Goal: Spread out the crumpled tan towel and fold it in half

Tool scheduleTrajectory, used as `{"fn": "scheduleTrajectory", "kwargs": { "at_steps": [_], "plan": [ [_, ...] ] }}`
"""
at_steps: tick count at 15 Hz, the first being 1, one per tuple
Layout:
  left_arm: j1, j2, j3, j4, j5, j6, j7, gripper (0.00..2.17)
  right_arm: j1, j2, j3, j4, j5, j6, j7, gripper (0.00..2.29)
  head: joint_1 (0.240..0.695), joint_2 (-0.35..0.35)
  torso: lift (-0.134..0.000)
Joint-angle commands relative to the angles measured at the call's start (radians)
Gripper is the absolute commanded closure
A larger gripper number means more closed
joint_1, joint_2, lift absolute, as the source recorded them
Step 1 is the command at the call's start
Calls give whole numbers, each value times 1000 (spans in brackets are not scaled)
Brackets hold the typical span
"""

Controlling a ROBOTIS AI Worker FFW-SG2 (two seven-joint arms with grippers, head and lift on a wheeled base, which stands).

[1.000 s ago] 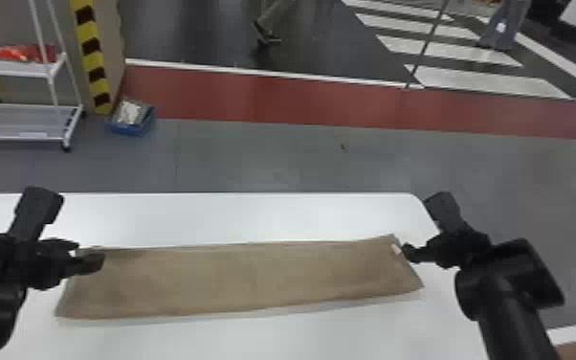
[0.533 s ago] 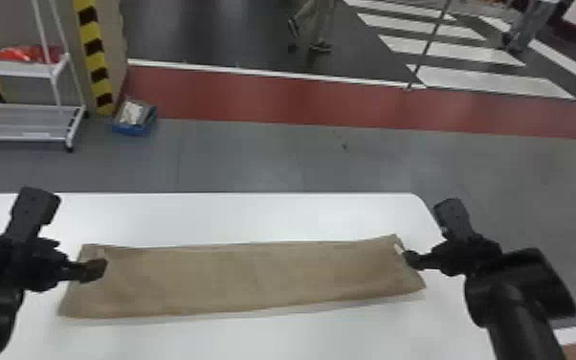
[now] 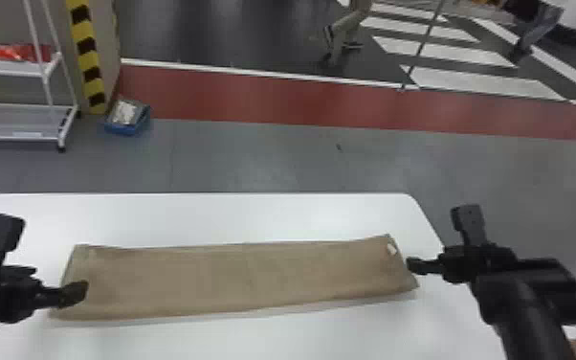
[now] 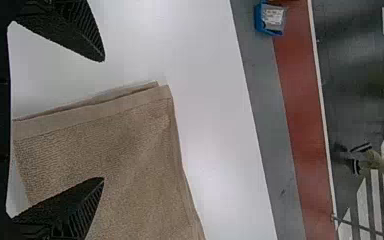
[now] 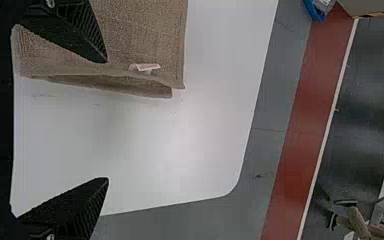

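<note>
Ok so your left gripper (image 3: 75, 293) is at the left end of the tan towel (image 3: 234, 280), fingers (image 4: 77, 30) spread wide with nothing in their grip. Your right gripper (image 3: 414, 264) is by the other end, also wide open and empty. Can't tell how high either one sits over the cloth.

Towel's on the table, laid out as a long narrow strip with its layers stacked. Fabric looks nubby, with a smoother flat hem (image 4: 90, 115) at the left end. Right end's layers gape a little, and there's a small white tag (image 3: 392, 249) near the far corner. In the head view, your left gripper hides a bit of the towel.

Table (image 3: 215, 215) is smooth, white, rounded corners. Past its far edge, on the grey floor (image 3: 253, 163), there's a blue bin (image 3: 127, 128) with something in whitish wrapping inside; can't make out what. Left of that is a pale wheeled rack (image 3: 19, 127), red-orange package (image 3: 9, 51) on its upper shelf, beside a yellow-and-black striped post (image 3: 88, 52). Red floor band (image 3: 263, 103) and white crossing stripes (image 3: 445, 51) further out.
</note>
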Motion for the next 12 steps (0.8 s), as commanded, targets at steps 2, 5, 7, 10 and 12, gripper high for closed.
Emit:
{"fn": "scheduleTrajectory", "kwargs": {
  "at_steps": [2, 5, 7, 10, 12],
  "plan": [
    [18, 0, 0, -13, 6, 12, 0, 29, 1, -9, -2, -1, -13, 28, 0, 36, 695, -265, 0],
    [18, -2, -3, -13, 5, 15, 0, 29, 2, -11, -6, -1, -14, 25, 6, 36, 695, -272, 0],
    [18, -2, -4, -13, 5, 18, 0, 29, 7, -11, -8, -7, -14, 28, 6, 36, 695, -275, 0],
    [28, 0, -1, -28, 5, 28, 0, 29, 21, -11, -11, -21, -21, 25, 6, 36, 695, -279, 0],
    [32, 0, -1, -35, 5, 31, -1, 29, 22, -11, -11, -22, -25, 28, 6, 36, 695, -280, 0]
  ]
}}
